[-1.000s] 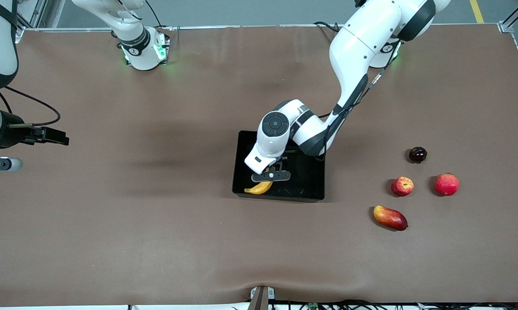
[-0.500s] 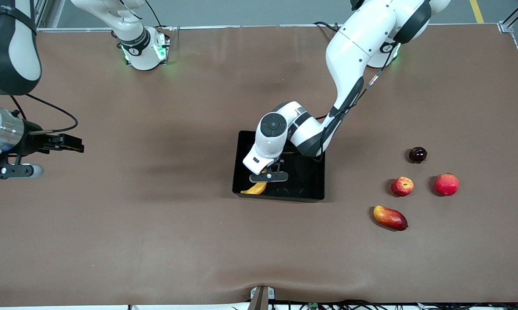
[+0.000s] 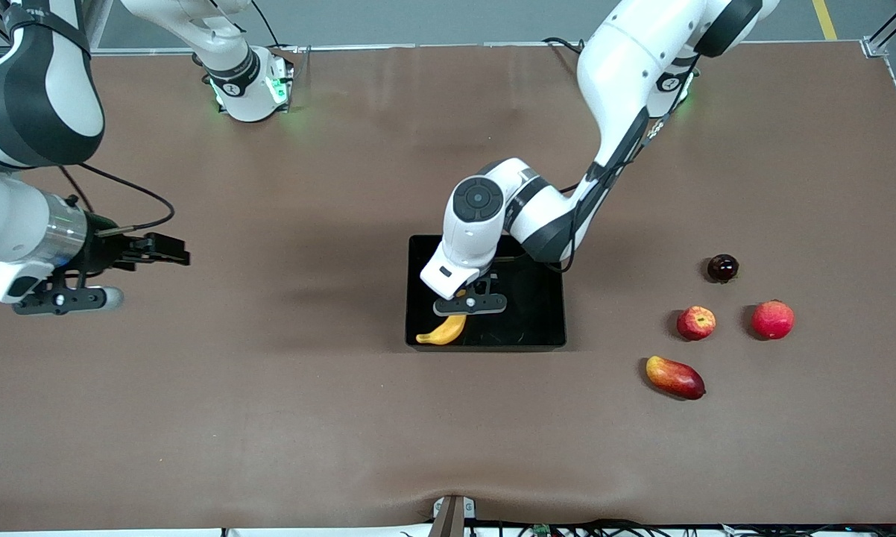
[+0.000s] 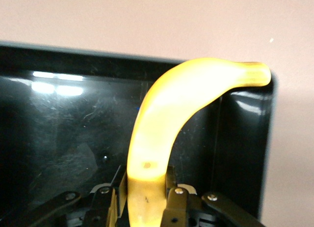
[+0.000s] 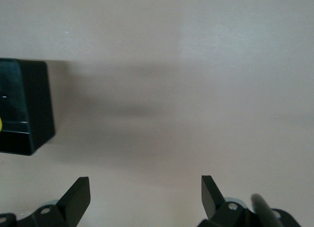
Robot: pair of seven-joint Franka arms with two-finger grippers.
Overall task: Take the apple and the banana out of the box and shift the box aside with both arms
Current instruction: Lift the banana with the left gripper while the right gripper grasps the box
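Observation:
The black tray (image 3: 531,317) sits mid-table. My left gripper (image 3: 469,303) is above it, shut on the yellow banana (image 3: 442,331). In the left wrist view the banana (image 4: 164,114) runs from between my fingers to the tray's (image 4: 59,124) corner wall. The small flecked red apple (image 3: 696,322) lies on the table toward the left arm's end. My right gripper (image 3: 64,300) hangs open and empty over bare table at the right arm's end. In the right wrist view its fingers (image 5: 77,197) stand wide apart and the tray (image 5: 25,106) shows farther off.
Near the apple lie a plain red round fruit (image 3: 772,319), a red-yellow mango (image 3: 675,377) nearer the front camera, and a small dark fruit (image 3: 722,267) farther from it. The brown mat (image 3: 269,403) covers the table.
My right arm has swung in toward the tray. My left gripper has risen a little with the banana from the tray, and the tray has moved slightly.

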